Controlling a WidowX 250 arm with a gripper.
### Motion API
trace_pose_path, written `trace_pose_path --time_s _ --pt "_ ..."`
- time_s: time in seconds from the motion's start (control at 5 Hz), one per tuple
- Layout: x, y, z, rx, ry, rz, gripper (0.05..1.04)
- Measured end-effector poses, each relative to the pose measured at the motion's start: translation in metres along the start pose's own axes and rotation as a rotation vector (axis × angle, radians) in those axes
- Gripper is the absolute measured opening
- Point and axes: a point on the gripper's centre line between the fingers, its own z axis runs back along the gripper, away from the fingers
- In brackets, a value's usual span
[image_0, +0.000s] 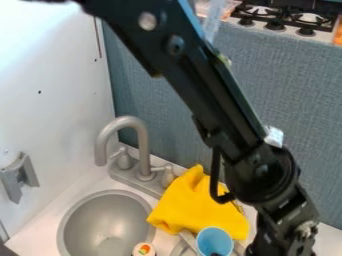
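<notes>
Seeing the claw (280, 244) cut off near the cup (214, 242), I cannot tell its spread.

Soft matt yellow cloth (194, 202); smooth metallic-looking grey faucet (141, 145).

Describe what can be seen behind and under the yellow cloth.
Behind the yellow cloth rises a blue-grey textured panel. At the cloth's lower edge shows a grey piece, too unclear to name; whatever lies fully underneath is covered.

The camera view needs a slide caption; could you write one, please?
Black robot arm slanting down near a yellow cloth and blue cup, by a grey sink and faucet.
</notes>
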Motion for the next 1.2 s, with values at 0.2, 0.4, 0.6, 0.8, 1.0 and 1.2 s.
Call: trace_pose_path --time_s 0.2,0.4,0.6,0.8,1.0,1.2 --pt "0.001 -0.005 -0.010 0.003 0.026 -0.008 1.001" --pt "0.005 -0.011 -0.020 0.021 0.056 -0.016 1.001" --pt "0.009 -0.016 -0.024 0.027 0.063 -0.023 1.001" --pt "0.015 -0.019 -0.032 0.039 0.092 -0.020 1.001" --pt "0.017 -0.022 -0.042 0.051 0.142 -0.008 1.001" --pt "0.016 -0.022 -0.050 0.037 0.169 0.003 0.932"
